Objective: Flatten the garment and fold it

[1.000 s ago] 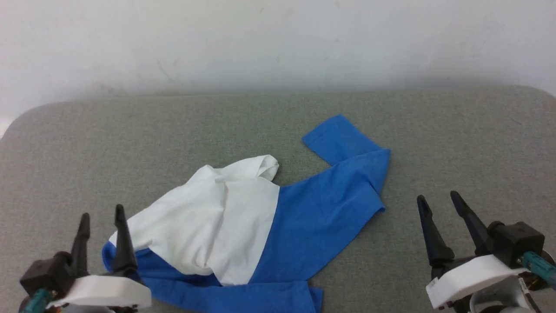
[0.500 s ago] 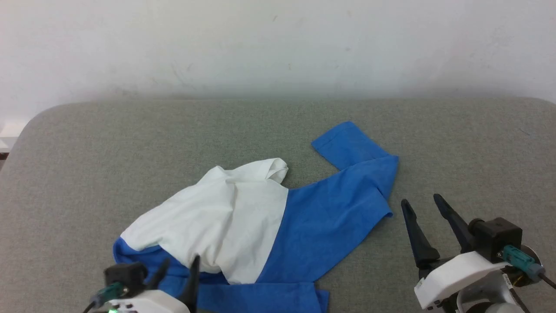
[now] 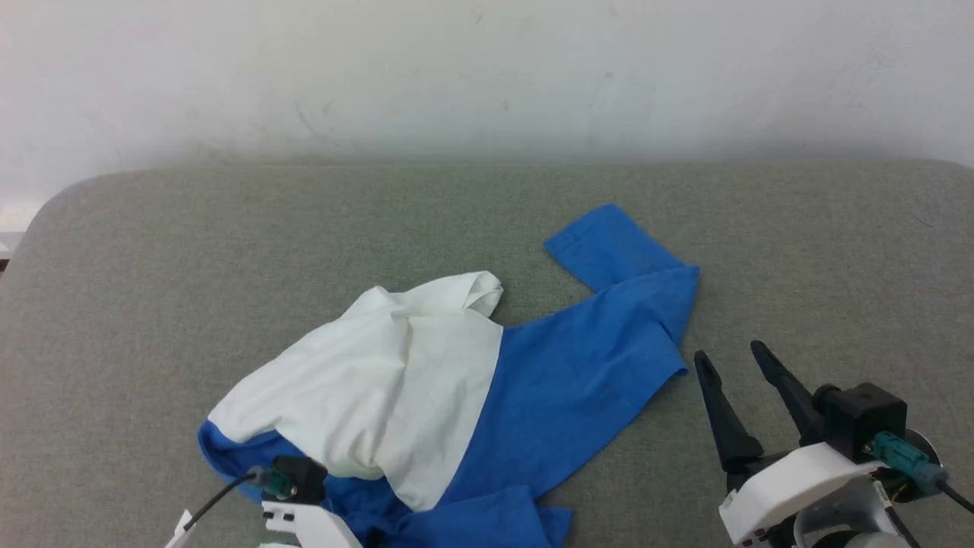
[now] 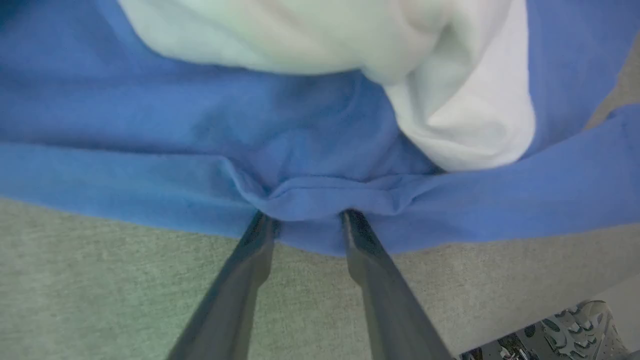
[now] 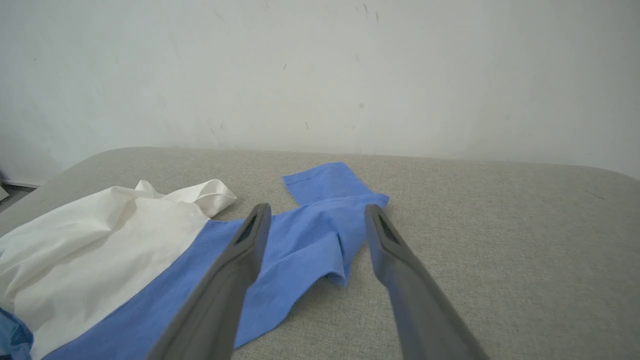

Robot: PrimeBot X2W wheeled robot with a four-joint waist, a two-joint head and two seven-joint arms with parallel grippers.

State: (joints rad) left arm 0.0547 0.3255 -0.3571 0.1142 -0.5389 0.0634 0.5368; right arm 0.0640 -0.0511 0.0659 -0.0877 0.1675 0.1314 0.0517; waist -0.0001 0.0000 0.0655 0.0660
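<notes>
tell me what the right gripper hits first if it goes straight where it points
Most likely the garment, its blue folded edge lying just beyond the right gripper. Depth is unclear, so it could graze the grey surface first.

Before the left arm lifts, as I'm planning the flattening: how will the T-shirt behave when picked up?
Probably floppy: the garment lies crumpled in soft folds, so it should hang from one grasped point. Likely light, being thin cloth. Its blue edge bunches at the left end effector, so pushing would probably wrinkle it rather than slide it.
</notes>
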